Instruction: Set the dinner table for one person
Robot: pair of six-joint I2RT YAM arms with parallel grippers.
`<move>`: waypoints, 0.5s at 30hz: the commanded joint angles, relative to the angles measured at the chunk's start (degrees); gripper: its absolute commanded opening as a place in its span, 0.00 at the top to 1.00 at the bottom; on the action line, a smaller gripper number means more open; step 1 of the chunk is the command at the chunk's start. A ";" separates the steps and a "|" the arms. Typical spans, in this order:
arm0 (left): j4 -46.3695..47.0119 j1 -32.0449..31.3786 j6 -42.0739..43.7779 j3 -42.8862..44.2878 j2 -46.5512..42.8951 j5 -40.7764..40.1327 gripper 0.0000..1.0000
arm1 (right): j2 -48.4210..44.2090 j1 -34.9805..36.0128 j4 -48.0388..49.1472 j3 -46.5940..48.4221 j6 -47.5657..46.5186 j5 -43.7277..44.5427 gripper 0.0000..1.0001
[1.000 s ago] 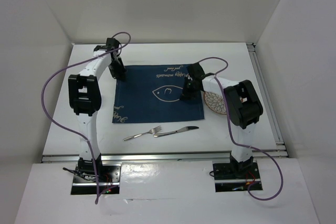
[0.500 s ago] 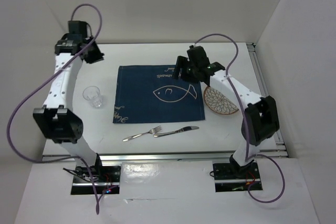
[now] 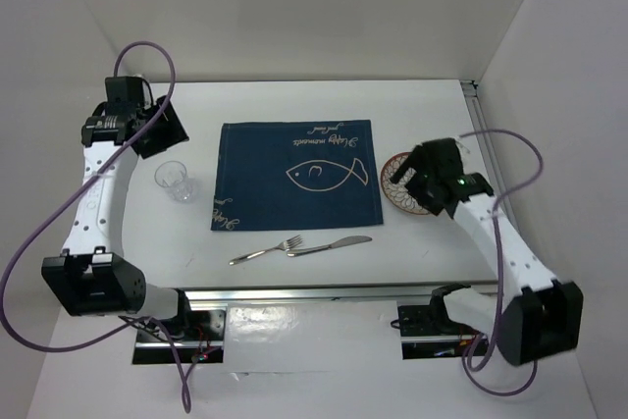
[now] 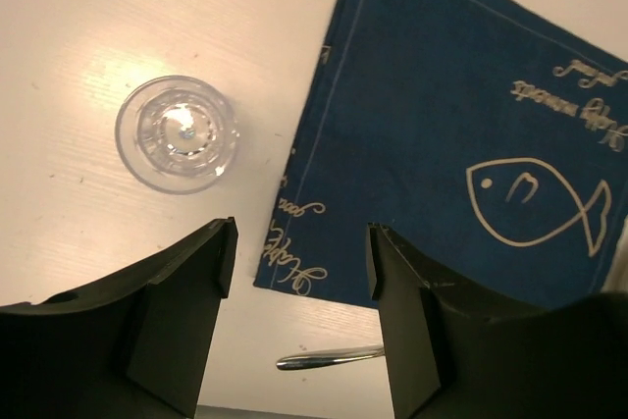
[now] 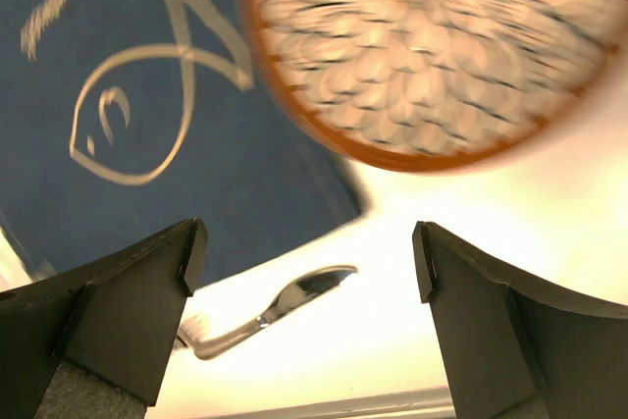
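Note:
The dinner table (image 3: 422, 110) is a white top with a navy placemat (image 3: 294, 176) at its middle, bearing a white fish drawing. A clear glass (image 3: 175, 181) stands left of the mat, and a patterned plate (image 3: 396, 195) with an orange rim lies right of it. A fork (image 3: 265, 250) and knife (image 3: 330, 244) lie in front of the mat. My left gripper (image 3: 162, 132) hovers open behind the glass (image 4: 178, 132), holding nothing. My right gripper (image 3: 406, 182) hangs open over the plate (image 5: 422, 56), also holding nothing, and covers part of it.
A metal rail (image 3: 496, 183) runs along the table's right edge and another along the front. White walls close in the back and both sides. The left wrist view shows the placemat (image 4: 461, 134) and the fork handle (image 4: 329, 356). The right wrist view shows the knife (image 5: 285, 303).
Both grippers left the placemat and opened. The left arm swung up and back to the left, uncovering the glass. The right arm swung right, over the plate.

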 commanded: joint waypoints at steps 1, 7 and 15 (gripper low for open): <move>5.15 0.07 0.40 -0.83 -4.01 6.01 0.28 | -9.55 -5.69 -2.98 -6.10 8.79 -3.18 0.01; 5.16 -0.55 0.40 -1.44 -4.02 8.22 0.27 | -16.43 -15.36 2.45 -16.38 13.54 -11.54 0.02; 5.16 -1.16 0.93 -2.59 -5.07 10.59 0.27 | -14.69 -17.93 11.87 -23.96 16.97 -12.70 0.07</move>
